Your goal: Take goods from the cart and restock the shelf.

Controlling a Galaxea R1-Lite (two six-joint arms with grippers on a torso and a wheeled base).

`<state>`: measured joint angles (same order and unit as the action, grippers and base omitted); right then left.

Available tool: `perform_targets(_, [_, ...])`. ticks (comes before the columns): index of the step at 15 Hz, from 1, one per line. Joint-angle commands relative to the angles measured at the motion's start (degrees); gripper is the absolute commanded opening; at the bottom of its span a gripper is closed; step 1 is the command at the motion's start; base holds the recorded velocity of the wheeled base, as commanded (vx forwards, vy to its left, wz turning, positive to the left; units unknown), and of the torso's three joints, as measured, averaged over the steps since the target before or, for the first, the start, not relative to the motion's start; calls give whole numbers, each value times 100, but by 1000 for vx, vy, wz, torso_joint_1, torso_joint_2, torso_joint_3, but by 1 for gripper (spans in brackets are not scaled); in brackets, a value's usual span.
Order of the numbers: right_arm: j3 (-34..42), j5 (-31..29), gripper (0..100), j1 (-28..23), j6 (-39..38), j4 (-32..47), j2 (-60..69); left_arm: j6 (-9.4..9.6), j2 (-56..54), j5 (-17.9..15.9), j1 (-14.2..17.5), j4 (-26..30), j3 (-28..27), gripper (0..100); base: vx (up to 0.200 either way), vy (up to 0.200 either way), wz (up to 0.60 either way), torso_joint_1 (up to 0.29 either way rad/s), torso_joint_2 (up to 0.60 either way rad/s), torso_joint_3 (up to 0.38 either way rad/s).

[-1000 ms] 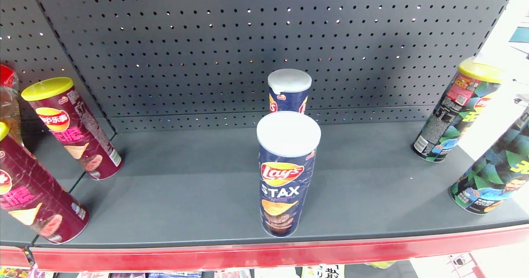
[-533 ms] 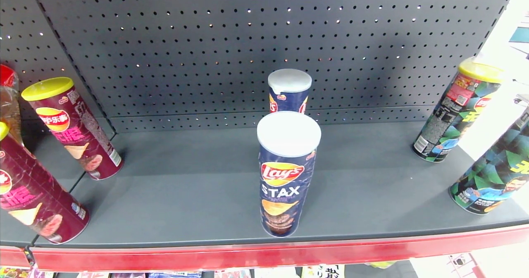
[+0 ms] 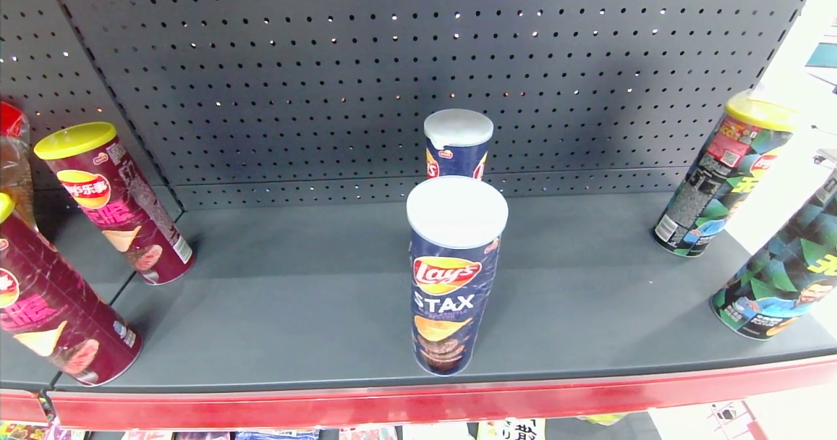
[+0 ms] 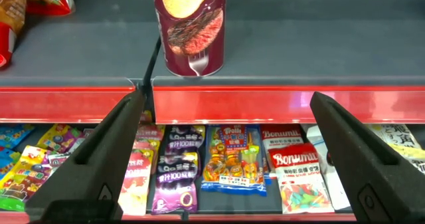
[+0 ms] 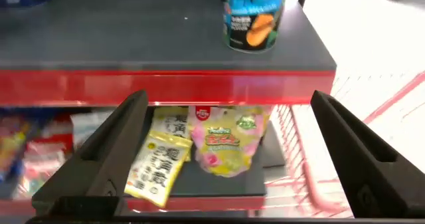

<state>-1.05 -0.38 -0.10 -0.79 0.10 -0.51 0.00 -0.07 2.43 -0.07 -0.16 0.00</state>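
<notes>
While both hands hang released and empty before the shelf [image 3: 294, 309] — left hand [image 4: 219, 177], right hand [image 5: 222, 164] — a front blue can [image 3: 451, 296] stands mid-shelf, a rear blue can [image 3: 456, 142] at its 12 o'clock; bare gaps toward 9 and 3 o'clock suggest most restocking is left.

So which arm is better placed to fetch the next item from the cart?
Right, probably. Both hands are open and empty before the shelf, but the red wire cart lies close beside the right hand; the left hand faces snack packets.
</notes>
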Motion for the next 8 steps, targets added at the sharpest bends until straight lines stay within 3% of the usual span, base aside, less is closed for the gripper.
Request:
perform_targets(1, [105,-6,100,10,62,8,42,0,7,4,-1,-2,0,100,0,0,0,0,0,0])
perform_targets(8, [105,11,100,10,79,8,42,0,7,4,-1,-2,0,100,0,0,0,0,0,0])
